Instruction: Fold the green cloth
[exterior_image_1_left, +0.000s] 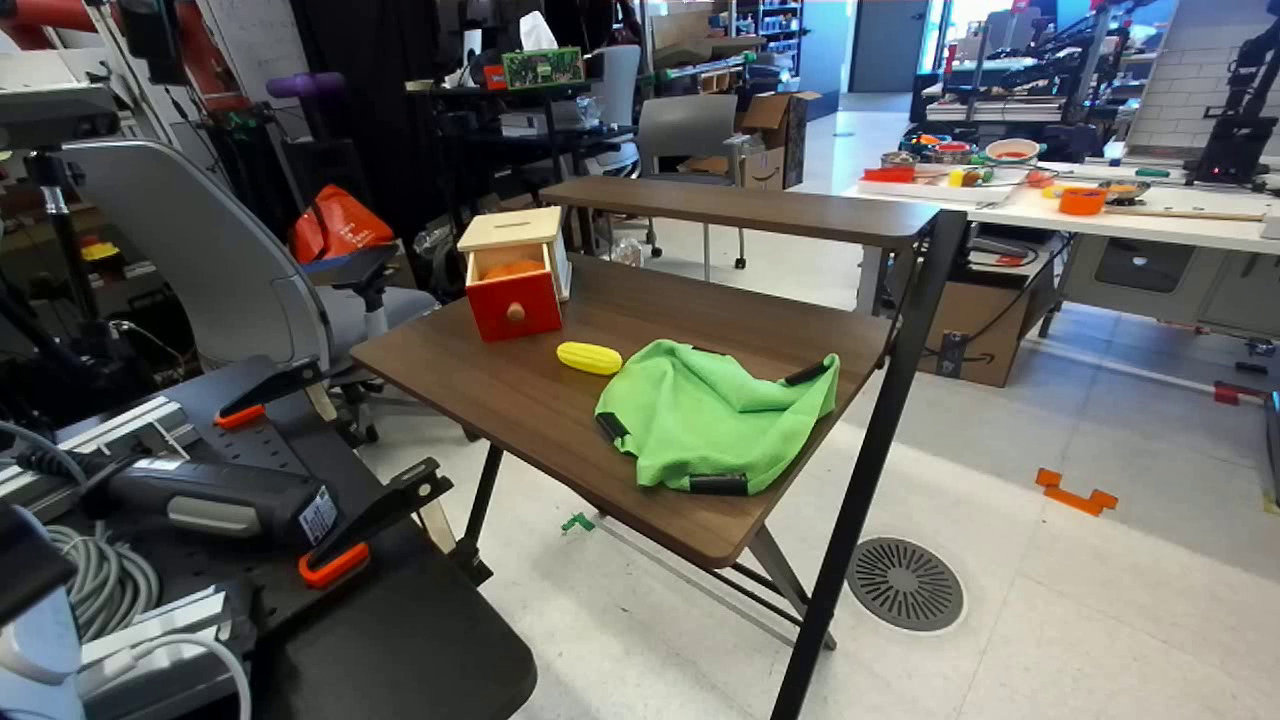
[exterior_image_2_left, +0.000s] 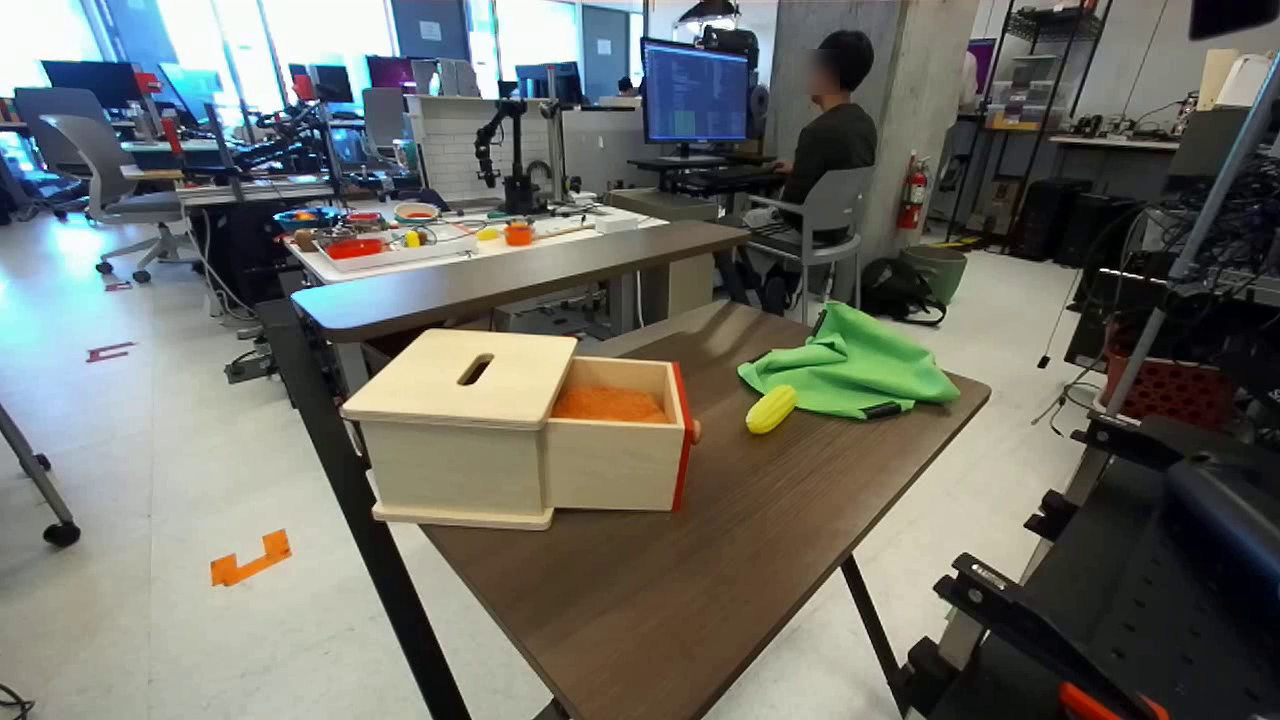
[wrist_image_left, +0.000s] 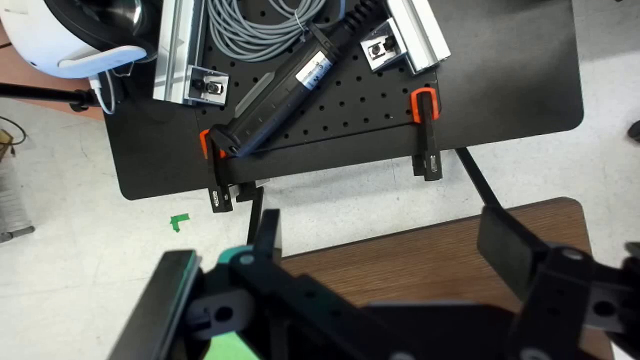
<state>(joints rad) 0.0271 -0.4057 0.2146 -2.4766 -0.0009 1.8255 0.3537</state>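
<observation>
The green cloth (exterior_image_1_left: 715, 420) lies rumpled on the brown table (exterior_image_1_left: 500, 385), near one corner, with raised folds and black patches along its edges. It also shows in an exterior view (exterior_image_2_left: 860, 365), bunched up at the table's far end. In the wrist view only a small patch of the cloth (wrist_image_left: 230, 348) shows at the bottom, mostly hidden by the gripper. My gripper (wrist_image_left: 382, 232) is open, its fingers wide apart with nothing between them. It is over the table's edge, apart from the cloth. The gripper is not clearly seen in either exterior view.
A yellow banana-like object (exterior_image_1_left: 590, 357) lies right beside the cloth. A wooden box (exterior_image_2_left: 455, 440) with an open red-fronted drawer (exterior_image_2_left: 620, 465) stands on the table. A raised shelf (exterior_image_1_left: 740, 205) runs along one side. A black bench (wrist_image_left: 505, 75) with clamps and a tool is adjacent.
</observation>
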